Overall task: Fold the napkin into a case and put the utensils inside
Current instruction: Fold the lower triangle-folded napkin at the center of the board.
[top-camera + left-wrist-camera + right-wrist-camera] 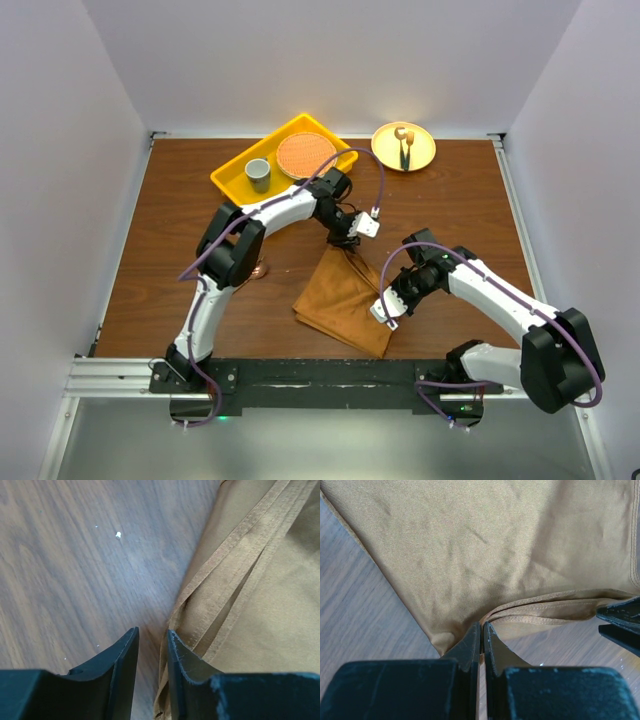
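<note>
- I can read no text, label, brand, number or sign in any of my three views.
- The napkin [340,295] shows me only plain cloth and stitched hems, with nothing printed on it.
- If the white arm links [500,298] carry any marking, it is too small for me to make out from the top camera.
</note>
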Controlling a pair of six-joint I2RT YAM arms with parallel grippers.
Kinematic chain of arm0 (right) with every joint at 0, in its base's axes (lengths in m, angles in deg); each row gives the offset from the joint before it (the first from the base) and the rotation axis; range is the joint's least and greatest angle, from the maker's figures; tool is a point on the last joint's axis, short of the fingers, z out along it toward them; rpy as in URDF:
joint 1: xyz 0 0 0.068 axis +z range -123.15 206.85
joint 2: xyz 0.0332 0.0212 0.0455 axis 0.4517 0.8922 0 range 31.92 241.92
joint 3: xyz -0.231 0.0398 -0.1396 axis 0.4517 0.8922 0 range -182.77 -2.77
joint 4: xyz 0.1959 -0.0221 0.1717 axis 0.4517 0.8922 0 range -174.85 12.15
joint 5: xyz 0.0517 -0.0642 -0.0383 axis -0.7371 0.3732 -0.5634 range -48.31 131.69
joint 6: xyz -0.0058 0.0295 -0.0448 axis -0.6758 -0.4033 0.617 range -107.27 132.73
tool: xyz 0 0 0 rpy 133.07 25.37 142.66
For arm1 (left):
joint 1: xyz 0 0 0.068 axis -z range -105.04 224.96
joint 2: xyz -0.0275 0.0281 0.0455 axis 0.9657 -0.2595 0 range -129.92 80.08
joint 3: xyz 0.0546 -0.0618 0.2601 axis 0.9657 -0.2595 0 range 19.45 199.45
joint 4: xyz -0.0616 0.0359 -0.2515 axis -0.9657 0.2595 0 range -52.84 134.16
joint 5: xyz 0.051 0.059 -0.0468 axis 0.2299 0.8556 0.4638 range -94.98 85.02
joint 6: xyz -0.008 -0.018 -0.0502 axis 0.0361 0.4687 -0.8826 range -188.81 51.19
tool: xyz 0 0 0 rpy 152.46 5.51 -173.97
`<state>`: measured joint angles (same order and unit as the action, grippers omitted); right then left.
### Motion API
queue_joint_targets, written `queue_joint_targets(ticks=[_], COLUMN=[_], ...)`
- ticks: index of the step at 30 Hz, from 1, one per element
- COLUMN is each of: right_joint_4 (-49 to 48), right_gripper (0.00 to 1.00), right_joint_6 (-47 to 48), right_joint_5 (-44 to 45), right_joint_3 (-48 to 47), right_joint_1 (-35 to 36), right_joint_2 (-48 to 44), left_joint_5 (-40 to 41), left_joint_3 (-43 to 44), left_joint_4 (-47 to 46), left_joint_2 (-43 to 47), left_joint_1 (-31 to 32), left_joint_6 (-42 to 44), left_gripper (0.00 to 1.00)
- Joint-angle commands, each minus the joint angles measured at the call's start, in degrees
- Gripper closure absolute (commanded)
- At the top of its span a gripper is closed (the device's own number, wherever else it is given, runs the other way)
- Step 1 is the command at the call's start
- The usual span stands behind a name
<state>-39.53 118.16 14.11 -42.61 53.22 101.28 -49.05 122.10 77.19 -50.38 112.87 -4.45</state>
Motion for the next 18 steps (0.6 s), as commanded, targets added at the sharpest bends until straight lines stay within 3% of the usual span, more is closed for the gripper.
queue_joint_targets(ticks=[1, 9, 18], right_joint_4=[-0.5, -0.1, 2.3], right_gripper=[1.00, 1.00, 1.00], right_joint_6=[0.0, 0.2, -2.9], right_joint_5=[-1.0, -0.9, -3.1], right_joint_3=[-1.1, -1.4, -5.2], right_joint_1=[0.4, 0.4, 0.4], right_joint_2=[0.4, 0.5, 0.7], left_joint_5=[-0.4, -0.6, -0.5], left_joint_3=[2.2, 2.2, 0.8], left_joint_4=[2.0, 5.1, 6.2], left_joint_2=[-1.0, -1.3, 1.3], left_joint_1=[0.1, 0.1, 0.0], left_joint_6=[2.7, 4.8, 4.5], left_gripper=[0.68, 0.71, 0.97])
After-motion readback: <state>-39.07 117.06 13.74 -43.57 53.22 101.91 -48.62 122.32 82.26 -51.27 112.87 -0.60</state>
